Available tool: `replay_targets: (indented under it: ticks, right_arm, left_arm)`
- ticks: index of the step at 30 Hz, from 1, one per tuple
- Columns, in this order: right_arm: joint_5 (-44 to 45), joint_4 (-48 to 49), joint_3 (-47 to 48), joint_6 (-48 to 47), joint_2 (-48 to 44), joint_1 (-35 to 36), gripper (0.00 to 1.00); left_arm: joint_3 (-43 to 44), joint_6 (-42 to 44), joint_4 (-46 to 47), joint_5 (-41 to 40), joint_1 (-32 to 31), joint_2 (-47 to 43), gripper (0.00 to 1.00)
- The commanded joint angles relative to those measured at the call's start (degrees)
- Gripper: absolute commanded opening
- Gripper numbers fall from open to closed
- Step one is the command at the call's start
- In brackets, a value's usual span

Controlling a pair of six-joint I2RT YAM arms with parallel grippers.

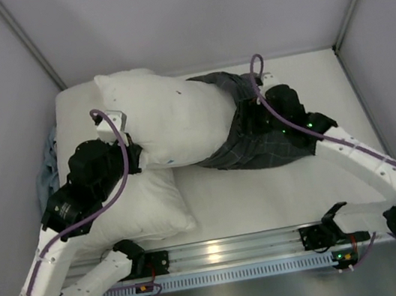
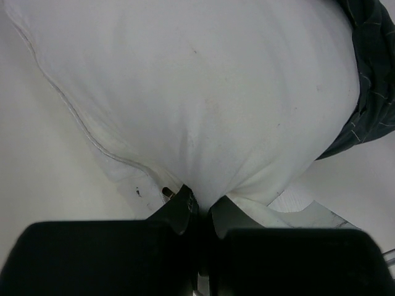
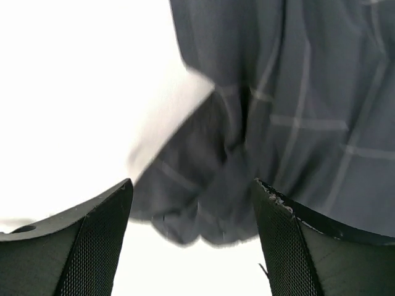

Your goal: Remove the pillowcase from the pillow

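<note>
The plain white pillow (image 1: 162, 116) lies across the back of the table, most of it bare. The dark grey-blue checked pillowcase (image 1: 258, 145) is bunched over its right end. My left gripper (image 1: 132, 155) is shut on a pinch of the pillow's near left edge; in the left wrist view its jaws (image 2: 203, 206) clamp white fabric of the pillow (image 2: 203, 92), with the pillowcase (image 2: 373, 74) at the far right. My right gripper (image 1: 254, 119) is open just over the bunched pillowcase (image 3: 278, 123), its jaws (image 3: 192, 191) wide apart and holding nothing; the pillow (image 3: 80, 92) shows at the left.
A second white pillow (image 1: 139, 207) lies under my left arm at the front left. A pale blue cloth (image 1: 47, 162) hangs off the table's left edge. A metal rail (image 1: 215, 251) runs along the near edge. Grey walls enclose the table.
</note>
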Motion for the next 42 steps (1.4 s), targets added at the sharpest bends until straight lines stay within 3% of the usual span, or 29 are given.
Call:
replay_targets:
  ticks: [1,5,8,24,30,33,36,39,40,42]
  right_arm:
    - [4.3,-6.8,-5.3,0.3,-11.3,0.9,0.75]
    - [2.9,-9.2,-12.3,1.7,-21.4,1.5,0.75]
    - [2.8,-7.0,-17.7,2.7,-23.8,1.7,0.74]
    - [-11.1,19.9,-19.5,4.2,-6.0,2.5,0.73]
    - [-11.9,23.7,-18.7,4.5,-1.8,2.6,0.71]
    - [-8.6,24.2,-18.2,5.4,-0.7,2.8,0.63]
    - [0.1,20.6,-16.9,6.7,0.7,2.7,0.49]
    - [6.5,16.7,-16.1,6.9,2.2,2.5,0.31]
    - [8.8,16.6,-16.5,7.1,2.2,2.4,0.18]
    - [11.1,16.2,-17.7,7.6,1.9,2.5,0.05]
  left_arm:
    - [0.6,-1.5,4.4,0.2,0.0,1.1,0.00]
    - [0.8,-1.7,5.8,0.4,0.0,2.1,0.00]
    - [0.7,-1.8,6.4,0.2,0.0,2.5,0.00]
    - [1.9,-2.7,5.2,3.6,0.0,1.4,0.00]
    - [2.4,-3.2,5.2,5.3,0.0,1.2,0.00]
    - [3.1,-3.1,5.2,5.4,0.0,0.7,0.00]
    - [3.9,-3.2,5.1,5.1,0.0,0.1,0.00]
    - [5.9,-3.2,4.0,4.1,0.0,0.5,0.00]
    - [7.2,-3.1,3.4,3.8,0.0,0.5,0.00]
    - [8.1,-3.1,3.0,3.5,0.0,0.3,0.00]
